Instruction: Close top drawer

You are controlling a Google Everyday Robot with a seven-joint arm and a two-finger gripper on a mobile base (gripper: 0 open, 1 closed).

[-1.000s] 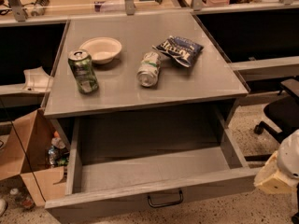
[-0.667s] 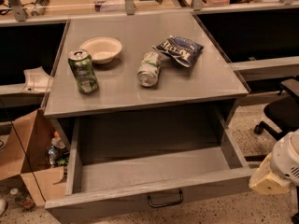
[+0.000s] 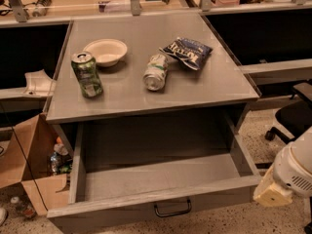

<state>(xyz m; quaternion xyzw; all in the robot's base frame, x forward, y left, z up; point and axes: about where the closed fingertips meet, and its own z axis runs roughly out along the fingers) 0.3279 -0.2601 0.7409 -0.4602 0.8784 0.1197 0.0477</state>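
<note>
The top drawer (image 3: pixel 122 211) of the grey cabinet stands pulled far out. Its deep grey tray (image 3: pixel 156 175) is empty, and the flat front carries a small dark loop handle (image 3: pixel 173 209) near the bottom edge of the view. My gripper (image 3: pixel 269 195) shows as a cream part under the white rounded arm body (image 3: pixel 295 172) at the lower right. It sits just beside the right end of the drawer front, close to its corner.
On the cabinet top (image 3: pixel 214 89) are a white bowl (image 3: pixel 106 51), an upright green can (image 3: pixel 87 74), a can lying on its side (image 3: pixel 156 72) and a dark chip bag (image 3: pixel 186 52). An open cardboard box (image 3: pixel 34 174) stands left of the drawer. An office chair (image 3: pixel 292 116) is at the right.
The arm and gripper have moved a little left and down, closer to the right corner of the drawer front. The drawer has not moved.
</note>
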